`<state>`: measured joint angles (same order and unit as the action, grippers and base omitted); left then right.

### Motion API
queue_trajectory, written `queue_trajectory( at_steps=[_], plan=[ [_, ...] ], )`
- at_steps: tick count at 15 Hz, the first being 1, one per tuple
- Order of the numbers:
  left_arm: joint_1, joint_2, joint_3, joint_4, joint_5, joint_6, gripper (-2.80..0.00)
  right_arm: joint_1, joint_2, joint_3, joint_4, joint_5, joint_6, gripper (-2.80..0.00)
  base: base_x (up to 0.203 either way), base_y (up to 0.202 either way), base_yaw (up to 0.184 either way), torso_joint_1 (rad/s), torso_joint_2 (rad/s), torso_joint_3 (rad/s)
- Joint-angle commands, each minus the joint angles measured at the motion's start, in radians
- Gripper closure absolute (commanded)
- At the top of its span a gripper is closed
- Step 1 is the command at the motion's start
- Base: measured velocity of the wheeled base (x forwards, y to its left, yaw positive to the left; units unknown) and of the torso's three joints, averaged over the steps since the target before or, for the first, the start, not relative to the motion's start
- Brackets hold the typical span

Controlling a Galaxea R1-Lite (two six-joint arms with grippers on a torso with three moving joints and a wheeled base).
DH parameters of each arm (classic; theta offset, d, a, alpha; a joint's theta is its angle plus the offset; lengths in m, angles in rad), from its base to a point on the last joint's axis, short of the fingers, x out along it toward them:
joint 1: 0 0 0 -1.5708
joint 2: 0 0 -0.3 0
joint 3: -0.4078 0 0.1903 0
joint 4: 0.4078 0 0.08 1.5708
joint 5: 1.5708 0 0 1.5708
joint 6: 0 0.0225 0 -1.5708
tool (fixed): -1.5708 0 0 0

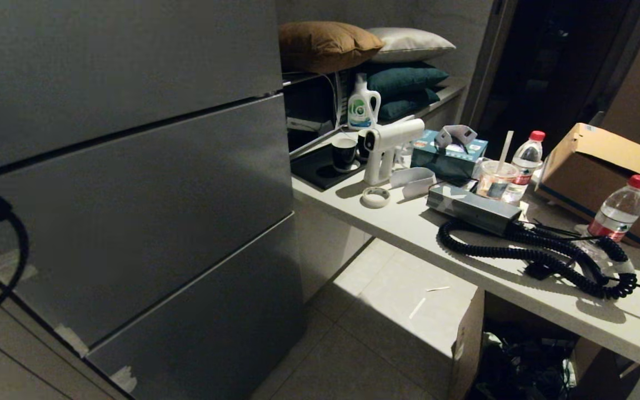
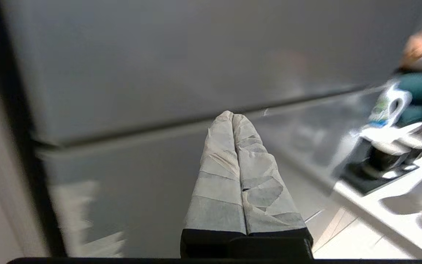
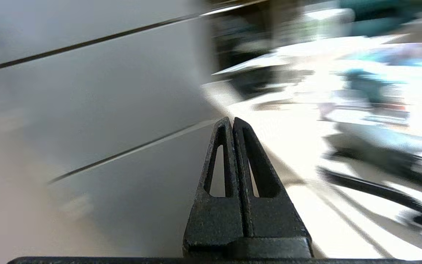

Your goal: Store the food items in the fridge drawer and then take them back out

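Matte grey flat fridge panels (image 1: 131,183) split by thin dark seams, tape-wrapped left tool (image 2: 233,117) clenched empty, black ribbed right tool (image 3: 231,123) clenched empty, pale smooth counter (image 1: 409,222) beside

The drawer (image 1: 148,222) is shut. Only its flat, dark grey metallic front shows, a wide panel flush with the panels above and below it, with thin dark seams between them. It stands to the left of the counter (image 1: 409,222), its right edge just beside the counter's end. Whitish tape scraps (image 1: 71,339) cling to the end farthest from the counter.
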<state>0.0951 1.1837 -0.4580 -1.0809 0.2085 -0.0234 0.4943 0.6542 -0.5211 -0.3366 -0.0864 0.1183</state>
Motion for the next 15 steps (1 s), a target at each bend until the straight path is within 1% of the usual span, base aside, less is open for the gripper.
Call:
queue_trajectory(
  at_steps=[1, 2, 3, 4, 5, 6, 7, 8, 9, 10, 11, 13, 14, 15],
  plan=[
    [-0.007, -0.367, -0.027, 0.288, -0.005, 0.001, 0.0, -0.248, -0.169, 0.016, 0.082, -0.004, -0.001, 0.0, 0.0, 0.0, 0.0, 0.0, 0.0, 0.0],
    [-0.01, -0.496, -0.034, 0.454, -0.015, 0.002, 0.0, -0.358, -0.225, 0.037, 0.135, -0.005, -0.004, 0.0, 0.0, 0.0, 0.0, 0.0, 0.0, 0.0],
    [-0.013, -0.612, -0.035, 0.619, -0.028, 0.002, 0.0, -0.431, -0.297, 0.074, 0.19, -0.006, -0.016, 0.0, 0.0, 0.0, 0.0, 0.0, 0.0, 0.0],
    [-0.015, -0.731, -0.024, 0.798, -0.047, 0.006, 0.0, -0.469, -0.374, 0.138, 0.242, -0.006, -0.045, 0.0, 0.0, 0.0, 0.0, 0.0, 0.0, 0.0],
    [-0.016, -0.823, 0.01, 0.977, -0.064, 0.015, 0.0, -0.484, -0.439, 0.231, 0.279, -0.006, -0.09, 0.0, 0.0, 0.0, 0.0, 0.0, 0.0, 0.0],
    [-0.017, -0.881, 0.075, 1.077, -0.076, 0.023, 0.0, -0.492, -0.502, 0.316, 0.303, -0.006, -0.133, 0.0, 0.0, 0.0, 0.0, 0.0, 0.0, 0.0],
    [-0.019, -0.906, 0.169, 1.097, -0.089, 0.038, 0.0, -0.497, -0.571, 0.395, 0.317, -0.005, -0.163, 0.0, 0.0, 0.0, 0.0, 0.0, 0.0, 0.0],
    [-0.023, -0.902, 0.265, 1.091, -0.119, 0.07, 0.0, -0.5, -0.63, 0.45, 0.331, 0.005, -0.186, 0.0, 0.0, 0.0, 0.0, 0.0, 0.0, 0.0],
    [-0.028, -0.886, 0.353, 1.087, -0.17, 0.104, 0.0, -0.502, -0.656, 0.484, 0.347, 0.037, -0.176, 0.0, 0.0, 0.0, 0.0, 0.0, 0.0, 0.0],
    [-0.035, -0.872, 0.422, 1.086, -0.217, 0.128, 0.0, -0.503, -0.656, 0.507, 0.356, 0.068, -0.143, 0.0, 0.0, 0.0, 0.0, 0.0, 0.0, 0.0],
    [-0.053, -0.865, 0.457, 1.085, -0.244, 0.13, 0.0, -0.503, -0.654, 0.509, 0.357, 0.072, -0.133, 0.0, 0.0, 0.0, 0.0, 0.0, 0.0, 0.0],
    [-0.145, -0.892, 0.458, 1.084, -0.255, 0.129, 0.0, -0.503, -0.656, 0.507, 0.359, 0.088, -0.156, 0.0, 0.0, 0.0, 0.0, 0.0, 0.0, 0.0],
    [-0.173, -0.9, 0.457, 1.085, -0.253, 0.131, 0.0, -0.502, -0.656, 0.507, 0.361, 0.104, -0.175, 0.0, 0.0, 0.0, 0.0, 0.0, 0.0, 0.0],
    [-0.161, -0.904, 0.457, 1.085, -0.241, 0.132, 0.0, -0.5, -0.656, 0.506, 0.361, 0.105, -0.178, 0.0, 0.0, 0.0, 0.0, 0.0, 0.0, 0.0]
  ],
)
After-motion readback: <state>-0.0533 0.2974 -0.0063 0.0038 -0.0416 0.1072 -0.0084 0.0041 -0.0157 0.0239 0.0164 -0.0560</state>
